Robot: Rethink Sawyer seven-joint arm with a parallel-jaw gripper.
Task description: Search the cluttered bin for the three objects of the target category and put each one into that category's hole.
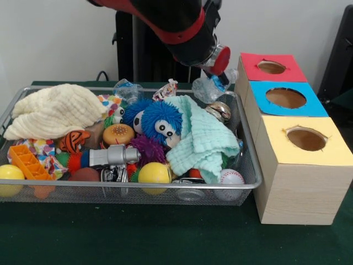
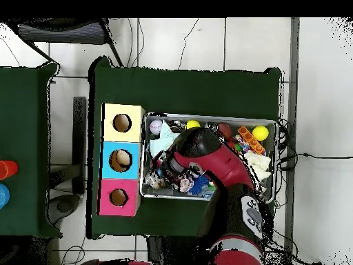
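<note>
Front view: arm (image 1: 176, 27) reaches down behind the wire bin (image 1: 242, 182), at its back corner beside the red-topped box (image 1: 270, 69). Gripper visible, partly open; cannot tell its load. Target category unclear. Clutter includes a blue furry toy (image 1: 160, 121), mint cloth (image 1: 204, 141), yellow ball (image 1: 154, 174). Best approach, I judge: lift straight up, clear the bin rim before crossing to the holes.

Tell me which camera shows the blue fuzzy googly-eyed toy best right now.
The front view: the blue fuzzy toy sits unobstructed mid-bin beside the mint cloth, eyes facing the camera. In the overhead view the arm hangs over that part of the wire bin, so the toy cannot be picked out there.
</note>
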